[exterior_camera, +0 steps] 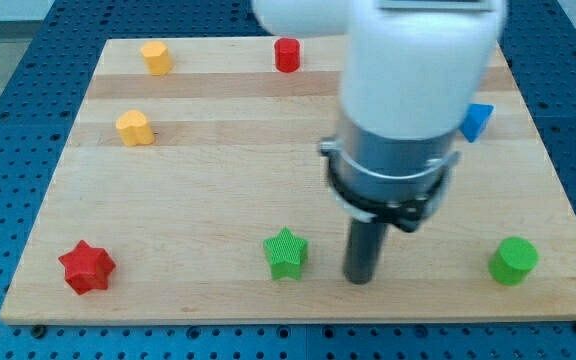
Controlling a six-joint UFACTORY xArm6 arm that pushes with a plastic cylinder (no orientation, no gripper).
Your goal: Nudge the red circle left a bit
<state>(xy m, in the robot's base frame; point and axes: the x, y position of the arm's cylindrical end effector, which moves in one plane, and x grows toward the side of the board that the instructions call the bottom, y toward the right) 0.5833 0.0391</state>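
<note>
The red circle (287,54), a small red cylinder, stands near the view's top edge of the wooden board (218,170), a little left of the middle. My tip (360,280) rests on the board near the view's bottom, far below the red circle and just right of the green star (286,253). The arm's white and grey body hides the board's upper right part.
A yellow block (155,57) stands at the top left, a yellow heart-like block (135,128) below it. A red star (87,266) lies at the bottom left, a green cylinder (513,260) at the bottom right, a blue block (477,120) at the right, partly hidden by the arm.
</note>
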